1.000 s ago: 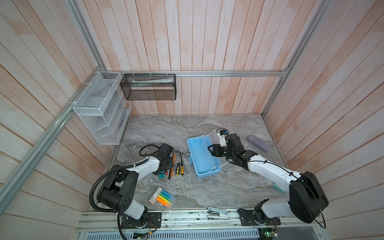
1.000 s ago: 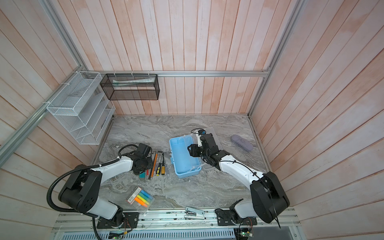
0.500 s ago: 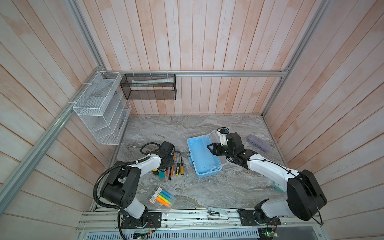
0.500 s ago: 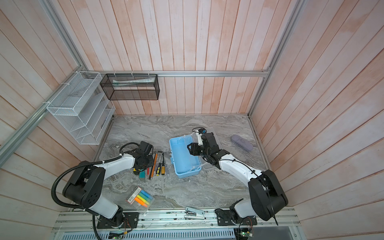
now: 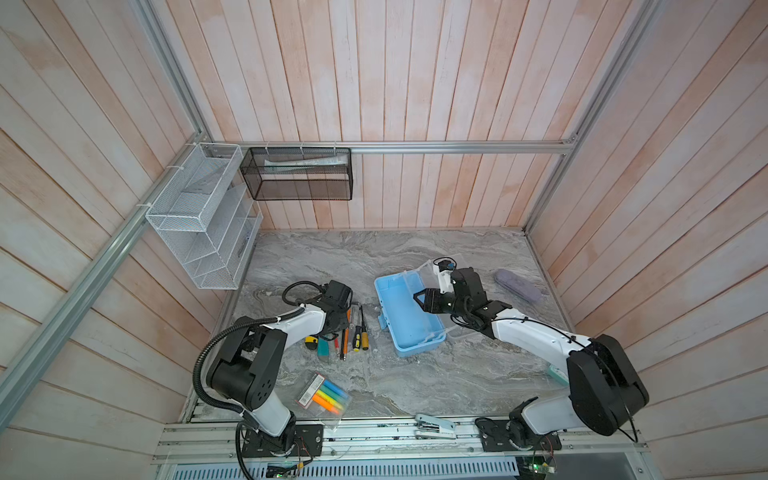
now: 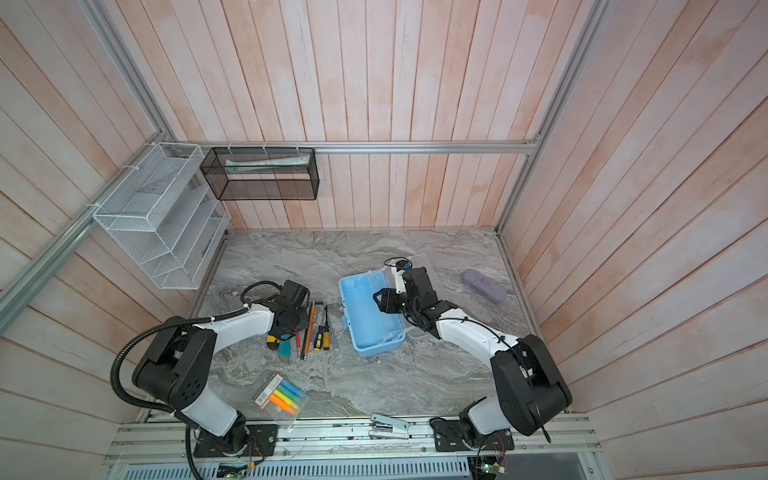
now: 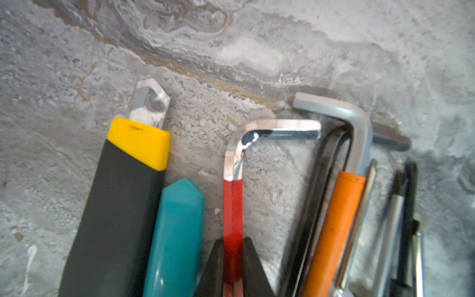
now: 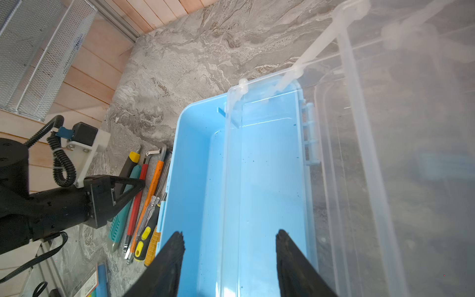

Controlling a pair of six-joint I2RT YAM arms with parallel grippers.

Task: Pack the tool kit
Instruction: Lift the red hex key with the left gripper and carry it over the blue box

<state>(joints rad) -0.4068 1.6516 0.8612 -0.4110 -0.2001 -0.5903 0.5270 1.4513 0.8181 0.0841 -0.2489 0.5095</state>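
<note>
1. Marble-pattern tabletop (image 5: 374, 257) carries the tool kit (image 5: 405, 320), open, a little right of centre.
2. Left gripper (image 7: 232, 241) pinches the red hex key (image 7: 232, 203) in the row of tools (image 5: 356, 336) left of the kit.
3. Right gripper (image 8: 230, 236) hovers over the kit with fingers spread.
4. Highlighter packet (image 5: 322, 395) has a label with writing too small to read.

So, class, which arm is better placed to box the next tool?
Left: the left gripper is shut on the red hex key; the right gripper hangs open over the tool kit.

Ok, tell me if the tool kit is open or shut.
Open. The tool kit has its clear lid swung back, interior exposed.
</note>
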